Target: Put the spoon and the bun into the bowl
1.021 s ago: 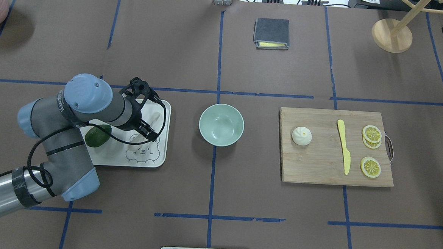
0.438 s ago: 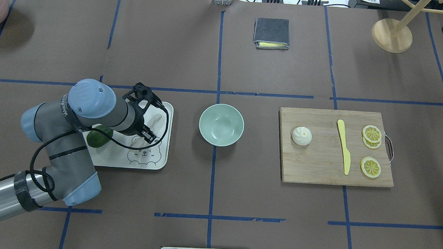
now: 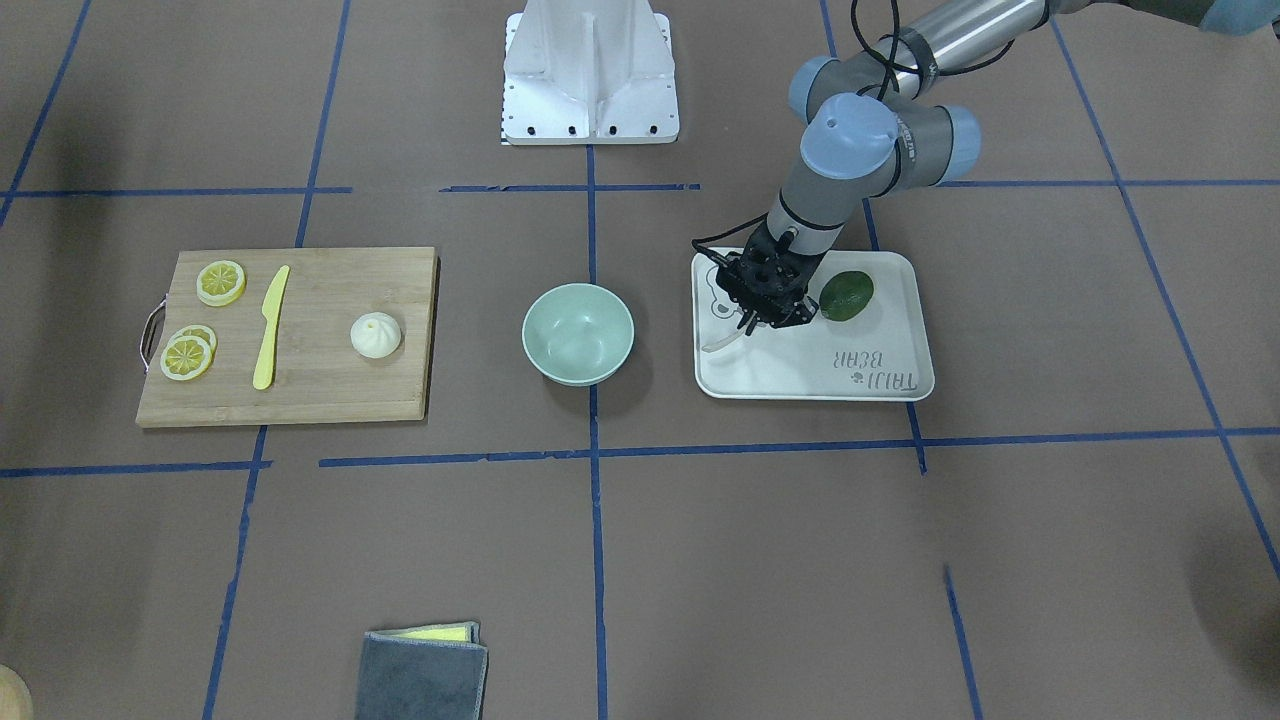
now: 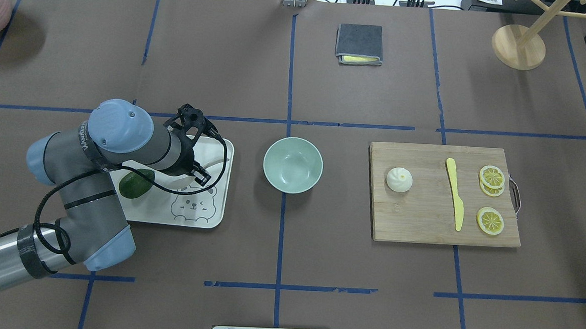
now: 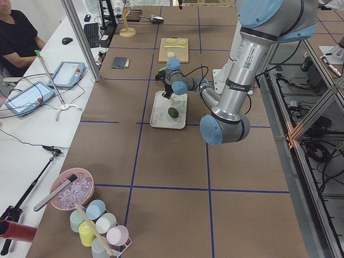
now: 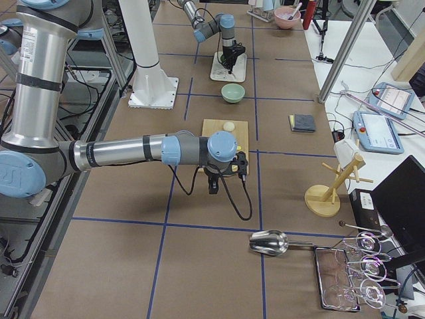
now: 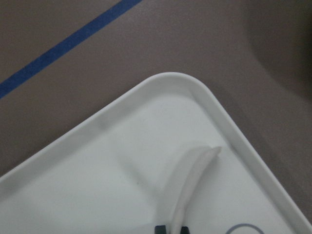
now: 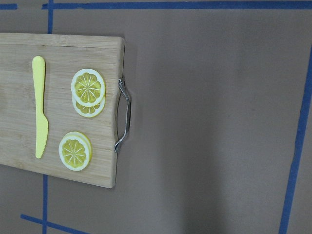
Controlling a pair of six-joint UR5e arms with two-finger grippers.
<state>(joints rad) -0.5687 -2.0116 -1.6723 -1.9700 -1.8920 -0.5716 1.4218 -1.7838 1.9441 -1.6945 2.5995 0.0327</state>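
Closely — spoon by tray corner

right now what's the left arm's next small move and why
Probably lift straight up a little. The left gripper looks shut on the spoon down at the tray, so it needs height to clear the tray lip and the rim of the bowl before carrying across.
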